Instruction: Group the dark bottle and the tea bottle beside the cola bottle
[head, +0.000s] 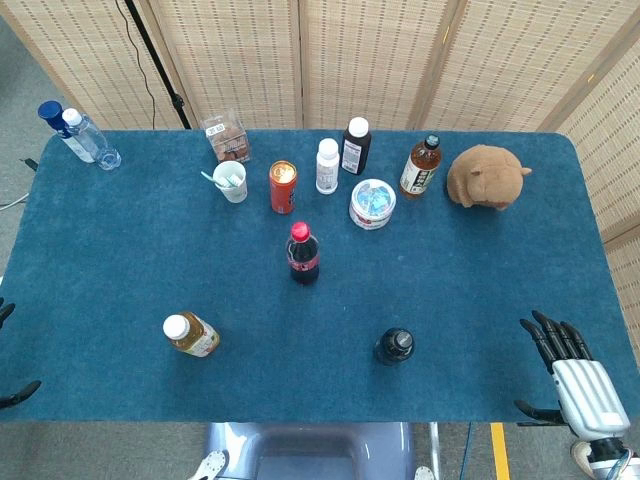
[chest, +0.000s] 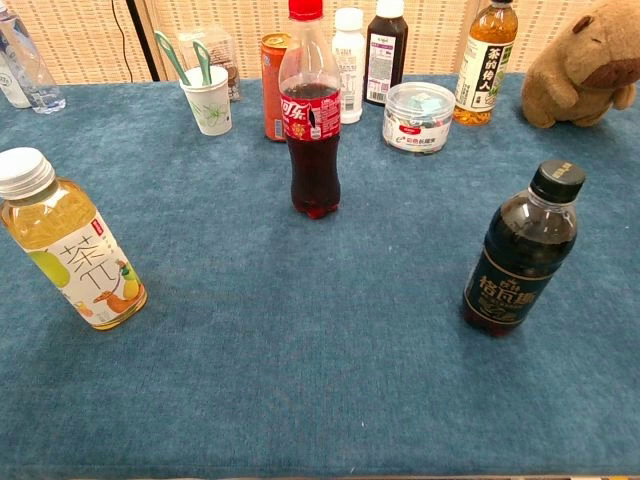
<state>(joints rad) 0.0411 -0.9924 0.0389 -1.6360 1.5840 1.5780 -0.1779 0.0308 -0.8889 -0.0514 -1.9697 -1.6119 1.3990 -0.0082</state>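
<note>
The cola bottle (head: 303, 255) (chest: 313, 120) with a red cap stands upright near the table's middle. A dark bottle (head: 394, 346) (chest: 524, 255) with a black cap stands at the front right. The yellow tea bottle (head: 191, 334) (chest: 70, 245) with a white cap stands at the front left. My right hand (head: 572, 372) hovers at the table's front right corner, fingers spread, holding nothing. Only dark fingertips of my left hand (head: 8, 350) show at the left edge of the head view. The chest view shows neither hand.
Along the back stand a paper cup (head: 231, 181), an orange can (head: 283, 186), a white bottle (head: 327, 165), a dark syrup bottle (head: 355, 146), a round tub (head: 372, 203), a brown tea bottle (head: 421, 166) and a plush capybara (head: 486, 176). Water bottles (head: 85, 137) stand far left.
</note>
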